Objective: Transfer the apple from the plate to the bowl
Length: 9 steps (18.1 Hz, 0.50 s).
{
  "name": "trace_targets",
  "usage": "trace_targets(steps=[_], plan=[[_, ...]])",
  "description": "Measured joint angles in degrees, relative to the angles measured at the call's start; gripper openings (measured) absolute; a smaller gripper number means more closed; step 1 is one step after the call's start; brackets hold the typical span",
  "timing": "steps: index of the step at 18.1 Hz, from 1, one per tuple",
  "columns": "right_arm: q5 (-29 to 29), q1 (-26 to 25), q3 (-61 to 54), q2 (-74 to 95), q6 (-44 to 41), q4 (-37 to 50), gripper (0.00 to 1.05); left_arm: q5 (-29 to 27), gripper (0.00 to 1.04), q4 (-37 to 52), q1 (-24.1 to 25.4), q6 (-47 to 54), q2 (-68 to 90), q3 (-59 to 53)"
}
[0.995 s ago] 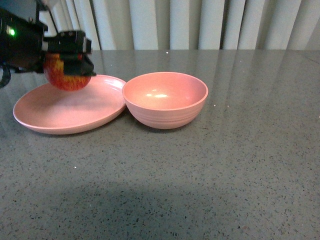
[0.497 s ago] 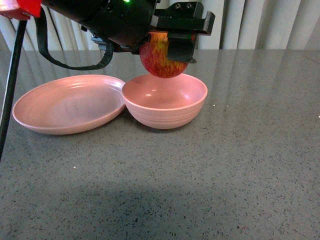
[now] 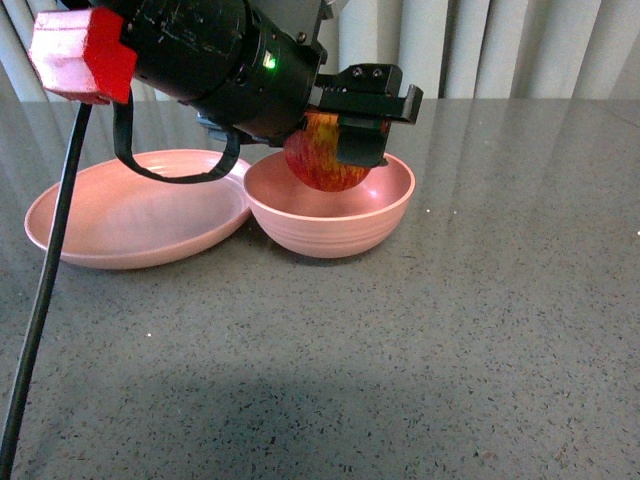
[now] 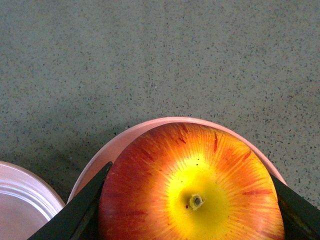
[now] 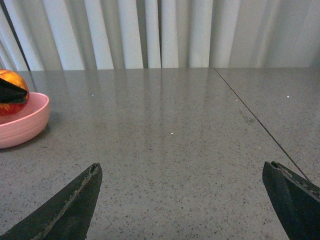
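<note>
Currently the left gripper is clamped on the apple, one finger on each side, stem dimple facing the wrist camera. It holds the apple low over the bowl, underside below the rim; can't tell if it touches the bowl floor. Just beside the bowl, on its left, lies the plate. Off to the right the right gripper hangs over the table, well apart from the bowl, fingers spread wide.
</note>
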Motion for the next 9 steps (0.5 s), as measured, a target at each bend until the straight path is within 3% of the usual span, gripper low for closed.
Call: trace_targets(steps=[9], plan=[[0.0, 0.0, 0.0, 0.0, 0.0, 0.0, 0.98, 0.2, 0.69, 0.7, 0.5, -1.2, 1.7, 0.0]])
